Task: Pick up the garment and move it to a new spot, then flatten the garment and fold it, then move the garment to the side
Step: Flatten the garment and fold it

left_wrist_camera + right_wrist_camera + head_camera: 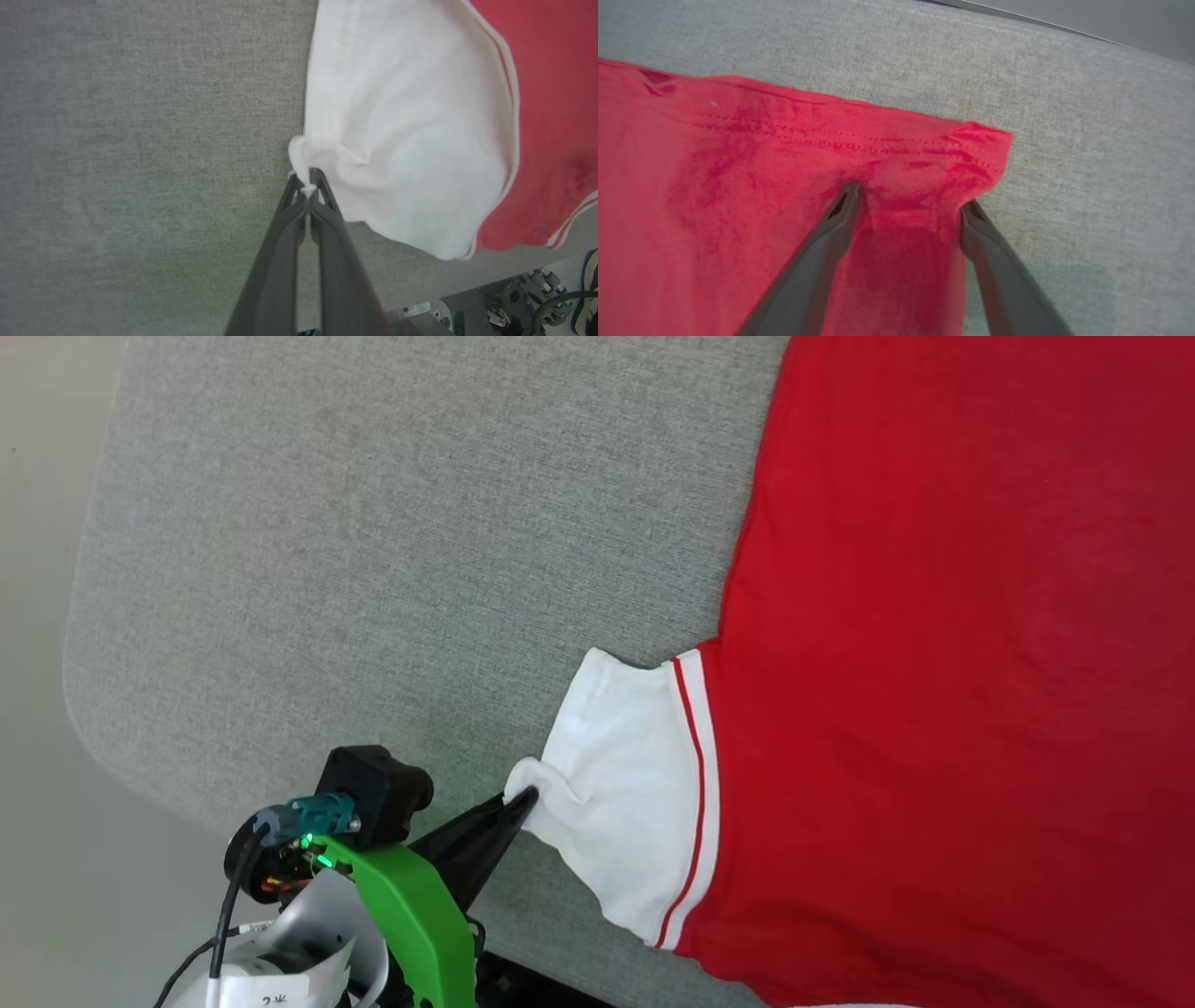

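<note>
- garment lies spread on the grey table; its red body takes up the right side of the head view and runs off the top, right and bottom edges there.
- its white sleeve, edged with red-and-white striped trim, sticks out to the left of the red body and rests on the table.
- left claw is pressed together, pinching a small fold of cloth at the outer corner of the sleeve; the left wrist view shows a bit of white cloth caught between the two dark tips, with the cloth puckered just around them.
- right claw is spread wide at a corner of the red cloth, near the stitched hem; one fingertip presses on the cloth, the other sits at its side edge, and the cloth bunches a little between them.
- green bracket on the left arm shows at the bottom of the head view.
- pale floor shows beyond the table's rounded corner.
</note>
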